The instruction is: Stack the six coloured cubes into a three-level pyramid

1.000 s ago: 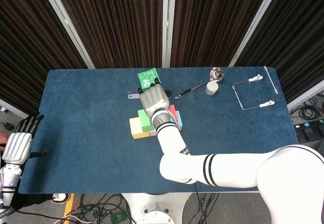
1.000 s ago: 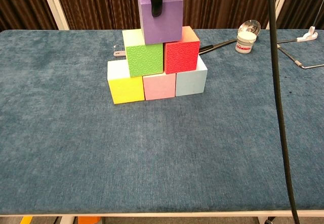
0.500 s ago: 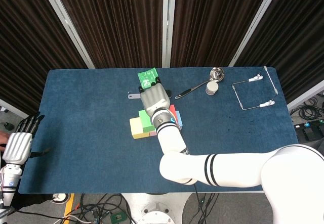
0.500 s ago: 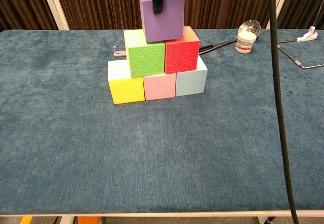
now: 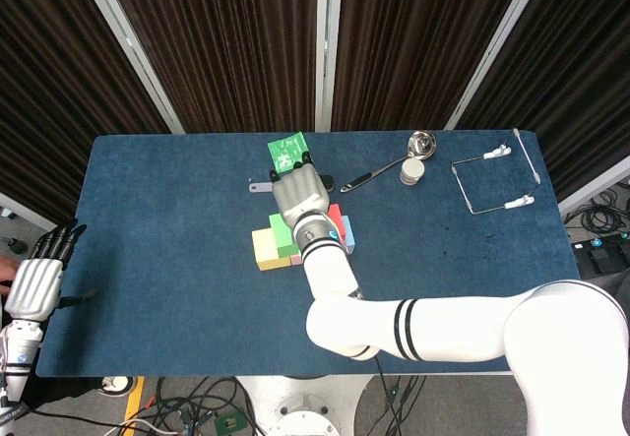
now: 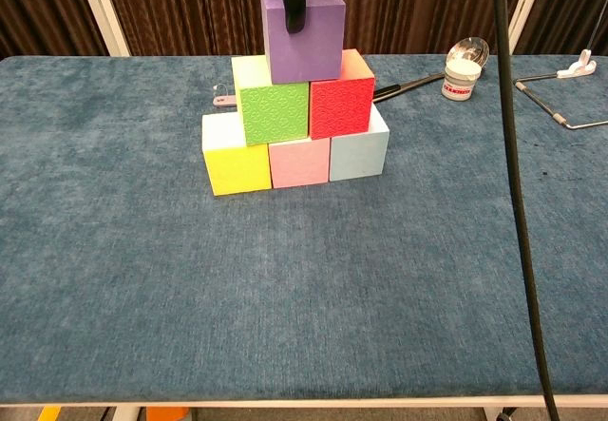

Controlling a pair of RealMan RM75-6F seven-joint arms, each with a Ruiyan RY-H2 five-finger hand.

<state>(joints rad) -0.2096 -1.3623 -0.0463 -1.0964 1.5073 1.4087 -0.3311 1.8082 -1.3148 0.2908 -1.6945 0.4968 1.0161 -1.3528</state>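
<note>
1. A purple cube point(image 6: 304, 31) sits at the peak of a three-level pyramid on the blue-carpeted table point(image 6: 285, 288), resting across the green cube point(image 6: 275, 113) and the red cube point(image 6: 341, 106) of the middle row.

2. The base row reads yellow cube point(image 6: 237, 169), pink cube point(image 6: 299, 162) and pale blue cube point(image 6: 359, 155), set side by side and touching.

3. All six cubes appear to be in place; what looks left is for the right hand point(image 5: 299, 195) to let go and lift clear without nudging the stack.

4. The right hand covers the top of the pyramid in the head view, and a dark fingertip point(image 6: 291, 3) lies down the purple cube's front face in the chest view, suggesting a grip from above; how firm it is cannot be told.

5. The left hand point(image 5: 37, 279) hangs off the table's left edge, holding nothing, its fingers straight and slightly apart.

6. The green and red cubes carry an embossed pattern; the others look smooth and matte, all with crisp edges.

7. The table cover has a short, plush nap.
</note>
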